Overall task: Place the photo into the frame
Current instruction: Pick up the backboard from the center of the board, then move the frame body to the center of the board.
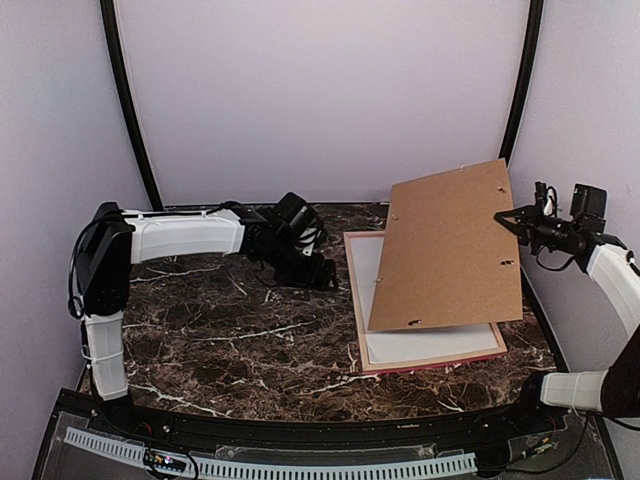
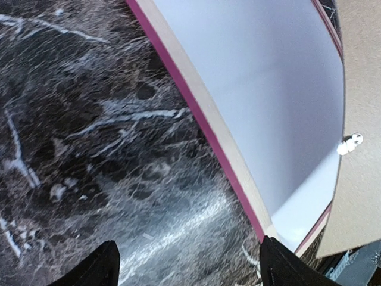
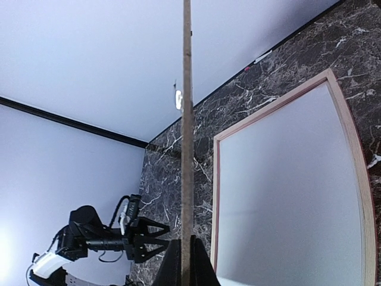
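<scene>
Top external, backing board (image 1: 450, 250) clamped tilted over frame (image 1: 351, 290) by right gripper (image 1: 505, 217) at 3 o'clock, left gripper (image 1: 322, 272) spread empty at 9 o'clock

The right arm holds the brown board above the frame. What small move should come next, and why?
Probably the right gripper should lower the brown board toward the frame. A white sheet, likely the photo's back, already lies inside the rails, and the open left gripper is clear of it.

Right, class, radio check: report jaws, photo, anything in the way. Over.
Left jaws open, empty, beside frame. Right jaws shut on cardboard board, tilted over frame. Photo in frame, white side up.
</scene>
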{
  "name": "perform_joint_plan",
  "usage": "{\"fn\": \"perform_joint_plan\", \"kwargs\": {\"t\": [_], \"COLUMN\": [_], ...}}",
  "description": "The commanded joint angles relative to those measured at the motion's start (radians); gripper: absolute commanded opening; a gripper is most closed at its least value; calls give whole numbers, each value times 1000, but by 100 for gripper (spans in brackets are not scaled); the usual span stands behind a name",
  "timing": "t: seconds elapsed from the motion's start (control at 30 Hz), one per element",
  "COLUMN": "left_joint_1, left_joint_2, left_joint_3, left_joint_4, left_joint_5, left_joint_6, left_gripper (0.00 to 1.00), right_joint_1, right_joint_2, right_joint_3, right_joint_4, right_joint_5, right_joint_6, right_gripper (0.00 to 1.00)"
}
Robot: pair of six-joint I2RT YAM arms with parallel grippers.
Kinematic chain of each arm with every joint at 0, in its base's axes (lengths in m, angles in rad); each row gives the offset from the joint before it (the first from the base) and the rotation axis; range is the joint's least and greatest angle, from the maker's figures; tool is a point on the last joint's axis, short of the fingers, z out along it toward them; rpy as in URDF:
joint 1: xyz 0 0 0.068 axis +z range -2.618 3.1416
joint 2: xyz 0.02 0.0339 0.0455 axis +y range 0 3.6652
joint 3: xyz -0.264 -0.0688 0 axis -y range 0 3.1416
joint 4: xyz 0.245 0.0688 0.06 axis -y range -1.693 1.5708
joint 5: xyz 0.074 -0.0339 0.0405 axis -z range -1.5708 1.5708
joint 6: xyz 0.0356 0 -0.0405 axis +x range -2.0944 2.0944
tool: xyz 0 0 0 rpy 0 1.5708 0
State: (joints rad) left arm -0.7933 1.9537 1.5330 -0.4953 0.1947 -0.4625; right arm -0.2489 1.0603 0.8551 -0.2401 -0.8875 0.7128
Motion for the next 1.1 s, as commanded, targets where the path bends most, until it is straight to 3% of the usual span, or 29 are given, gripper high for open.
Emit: {"fn": "perform_joint_plan", "kwargs": {"t": [0.0, 0.5, 1.07], "left_joint_1": [-64, -139, -144], "left_joint_2": [105, 416, 442], "left_joint_3": [129, 459, 429], "left_joint_4": [2, -94, -135], "left_joint_5": [-91, -198, -283], "left_joint_6": [-58, -115, -125], "left_gripper": [82, 71, 42], "right_joint_1": [-60, -126, -125], "right_joint_2": [-39, 21, 11], "right_joint_3": [24, 22, -7], "right_joint_4": [117, 282, 312], "right_joint_5": [-129, -170, -183], "right_joint_6": [78, 162, 178], "right_gripper": [0, 0, 0]}}
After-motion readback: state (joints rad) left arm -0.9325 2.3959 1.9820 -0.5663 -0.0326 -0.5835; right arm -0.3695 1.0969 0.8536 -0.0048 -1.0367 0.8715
